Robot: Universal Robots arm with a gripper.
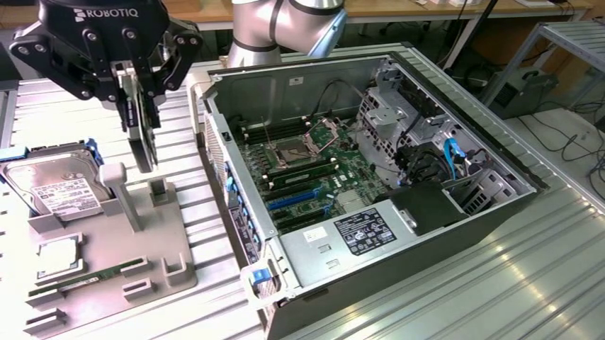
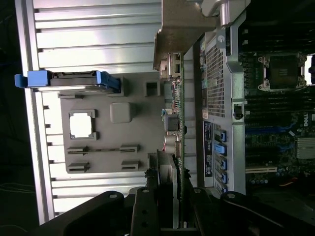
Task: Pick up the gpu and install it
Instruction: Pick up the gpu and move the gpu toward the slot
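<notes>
tabletop (image 1: 529, 283): ribbed silver metal surface, carrying everything below.
computer case (image 1: 312, 249): open tower lying on its side toward the exterior view's right, with motherboard (image 1: 302, 170), blue slots and processor socket exposed.
robot arm (image 1: 274, 28): silver-grey, behind the case.
holder (image 1: 123, 255): flat grey tray with raised posts, on the tabletop just beside the case, on the exterior view's left.
tool (image 1: 140, 99): black, marked ROBOTIQ, above the holder; fingers clamped on the upper part of the gpu (image 1: 144, 145).
gpu: thin black card, upright and edge-on, hanging from the tool over the holder, outside the case; lower end near the holder's upright posts, contact unclear. In the wrist view, seen along its edge (image 2: 181, 123) between holder and case wall.
hard drive (image 1: 57, 188): silver with white label and blue rails, at the holder's end on the exterior view's left.
processor chip (image 1: 59, 255): square, silver, flat in the holder, near the drive.
memory stick (image 1: 90, 278): narrow, green, lying in the holder beside the chip.
</notes>
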